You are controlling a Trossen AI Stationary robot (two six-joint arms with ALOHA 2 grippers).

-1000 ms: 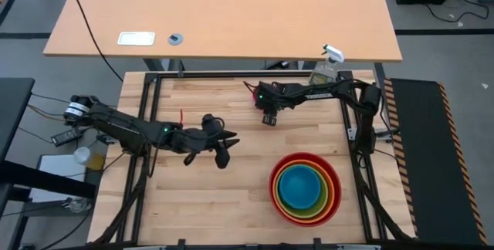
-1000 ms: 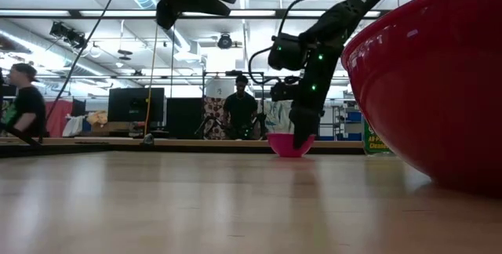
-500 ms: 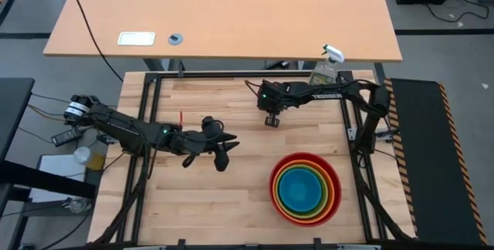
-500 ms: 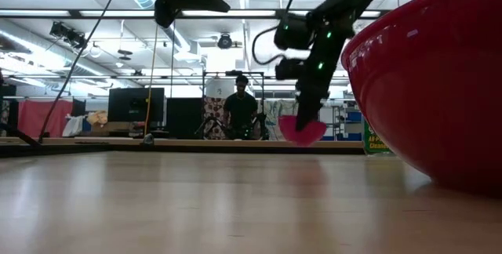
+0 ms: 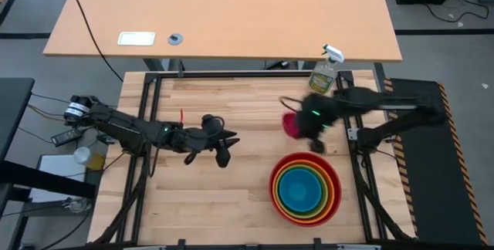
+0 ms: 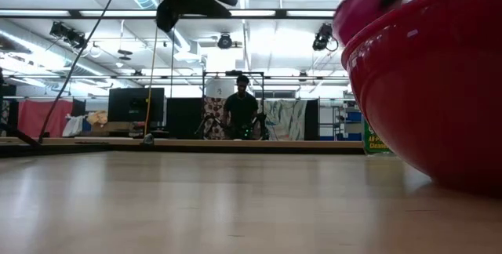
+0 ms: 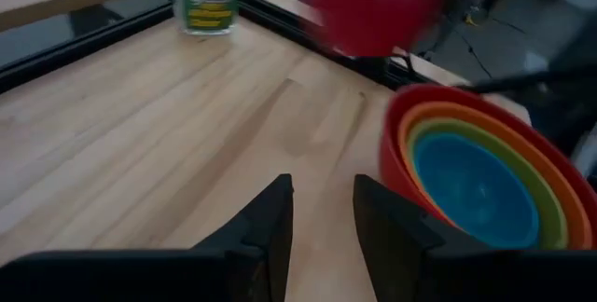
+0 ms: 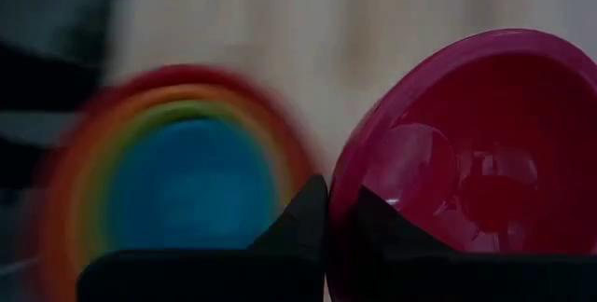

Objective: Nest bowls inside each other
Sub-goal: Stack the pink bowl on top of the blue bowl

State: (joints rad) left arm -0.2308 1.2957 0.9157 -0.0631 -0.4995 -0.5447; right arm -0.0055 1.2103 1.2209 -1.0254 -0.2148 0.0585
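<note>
The smallest, magenta-pink bowl [image 8: 457, 181] is in the air at the table's far right, with my right gripper [image 8: 338, 213] shut on it. It shows blurred in the high view [image 5: 292, 123] and in the left wrist view [image 7: 373, 18]. Red, orange, green and blue bowls sit nested in a stack [image 5: 305, 188] on the table's near right, just nearer than the pink bowl. My left gripper [image 7: 322, 213] hovers open at mid-table, left of the stack [image 7: 476, 185], with nothing between its fingers. My right gripper pinches the pink bowl's rim [image 8: 334, 199] between its two fingers, one finger [image 8: 303, 218] outside the wall and the other [image 8: 378, 227] inside the hollow. The fingers slant down from above. The bowl is lifted clear of the table, its hollow turned toward the wrist.
A clear spray bottle [image 5: 323, 76] with a green label stands at the table's far right corner. The red bowl's wall [image 6: 439, 81] fills the right of the low view. A second, lighter table [image 5: 224, 11] lies beyond the far edge. A person stands in the room behind.
My right gripper has lifted the pink bowl off the far part of the table. It has swung the bowl quickly up, toward the right edge and nearer, toward the stack, tipping away from straight down. The stack and my left gripper have stayed put.
</note>
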